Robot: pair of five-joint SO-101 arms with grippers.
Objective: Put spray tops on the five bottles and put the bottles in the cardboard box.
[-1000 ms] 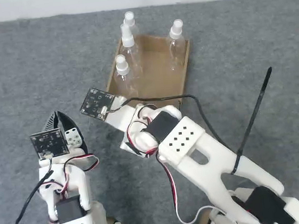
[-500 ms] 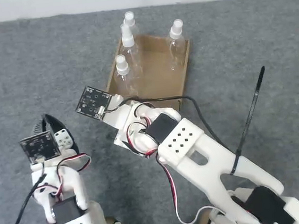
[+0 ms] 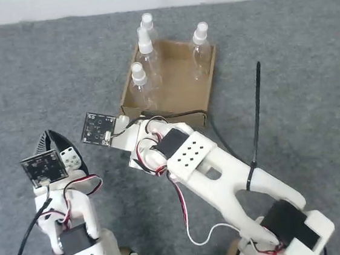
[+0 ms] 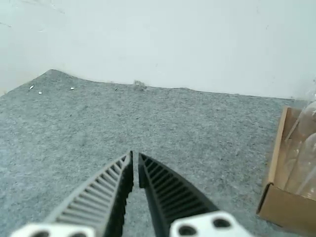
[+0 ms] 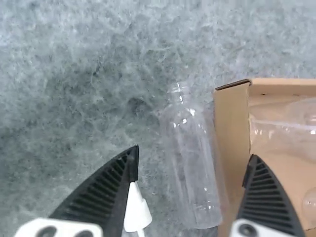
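Two fingers of the right hand (image 5: 194, 152) stand wide apart, gripping nothing, and straddle the last bare bottle (image 5: 195, 187). It seems to lie on the grey table (image 5: 74, 74), just beside the outer wall of the box (image 5: 232, 128), its open neck pointing away from the hand. A white top (image 5: 137, 215) lies against the inside of one finger, on the side away from the box. The step in hand looks like grasping this bottle. It would go best if the hand comes down centred on the body, not the neck, so that the neck stays free for the top. The box-side finger has little room, so it should slip between bottle and cardboard without catching the wall. Clear thin plastic will likely roll or buckle, so a gentle squeeze suits it, and the far finger may push the top aside as it closes. The left hand (image 4: 135, 155) is closed and empty, well apart from the box, and would need to open for the top. Four capped bottles (image 3: 198, 48) stand in the box.
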